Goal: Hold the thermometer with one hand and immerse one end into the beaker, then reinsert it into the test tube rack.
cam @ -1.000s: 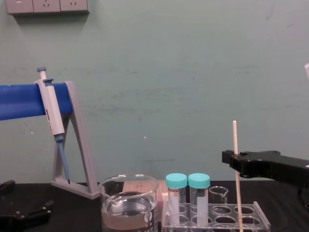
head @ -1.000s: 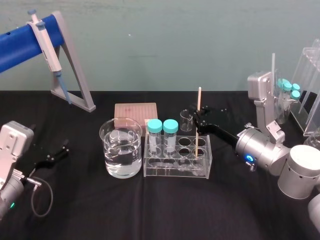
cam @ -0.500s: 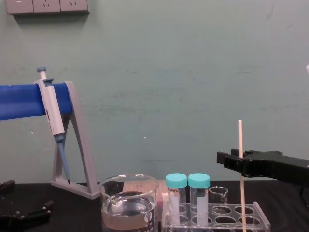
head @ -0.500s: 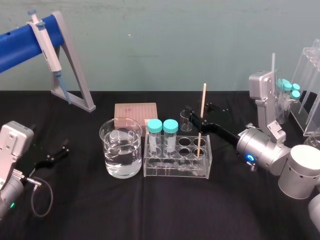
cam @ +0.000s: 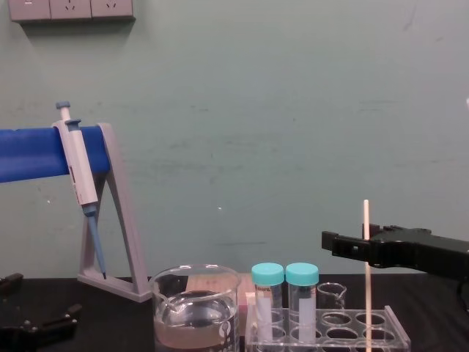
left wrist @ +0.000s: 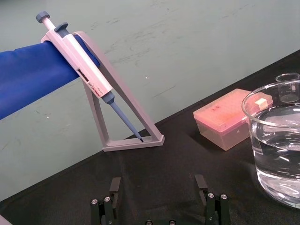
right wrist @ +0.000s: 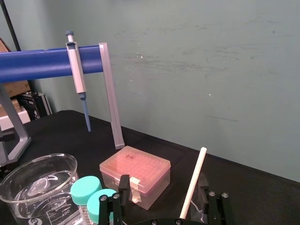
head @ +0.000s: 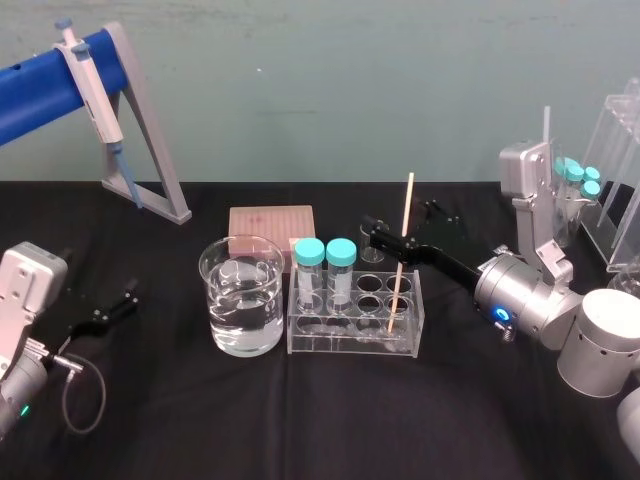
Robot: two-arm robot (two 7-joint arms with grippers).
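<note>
**Open right gripper (head: 402,222) straddles thermometer (head: 407,195) in test tube rack (head: 350,338)**

The right arm reaches in from the right, above the rack. Its fingers are spread wide with the rod between them, nearer one finger, and I cannot tell whether it touches. The left gripper (left wrist: 158,185) sits low at the far left, fingers wide apart, holding nothing. The beaker (head: 241,295), part full of clear liquid, stands just left of the rack. Two teal-capped tubes (head: 325,262) fill holes at the rack's left end. The thermometer stands tilted in a hole at the rack's right end.
</note>
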